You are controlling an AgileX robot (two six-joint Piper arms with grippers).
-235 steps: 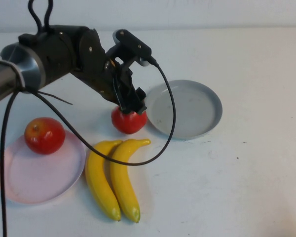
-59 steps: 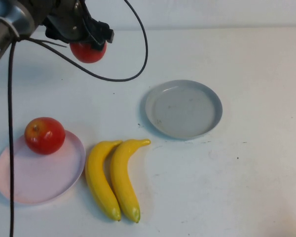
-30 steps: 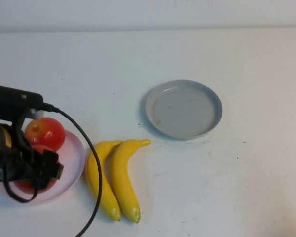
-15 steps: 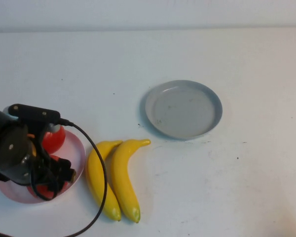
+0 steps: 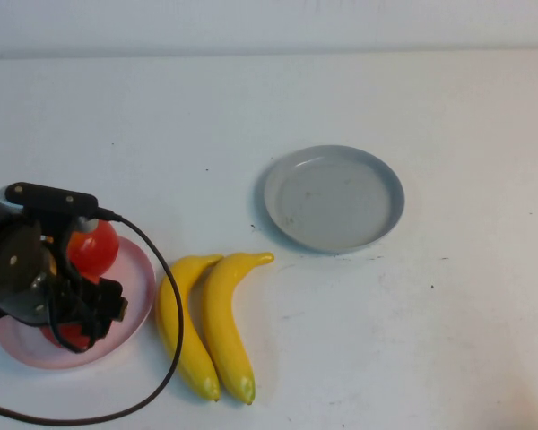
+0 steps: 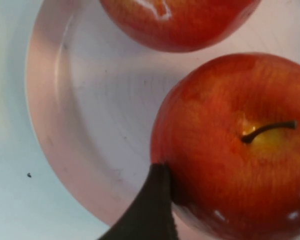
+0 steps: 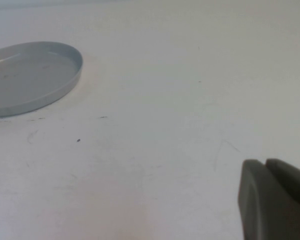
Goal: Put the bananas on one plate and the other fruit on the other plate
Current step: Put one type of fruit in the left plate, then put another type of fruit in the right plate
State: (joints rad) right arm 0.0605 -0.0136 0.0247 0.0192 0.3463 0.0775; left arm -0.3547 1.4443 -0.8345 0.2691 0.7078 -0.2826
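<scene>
High view: left end effector wide over pink plate, freeing second apple beside first; bananas await; right end effector closed, parked.

Left gripper low over the pink plate holding both apples; bananas beside it, grey plate apart

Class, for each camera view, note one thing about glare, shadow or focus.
High view: even light; the left gripper shades the pink plate. Left wrist view: bright glints on both apples, dark finger blurred. Right wrist view: shut right gripper out of focus, grey plate sharper.
</scene>
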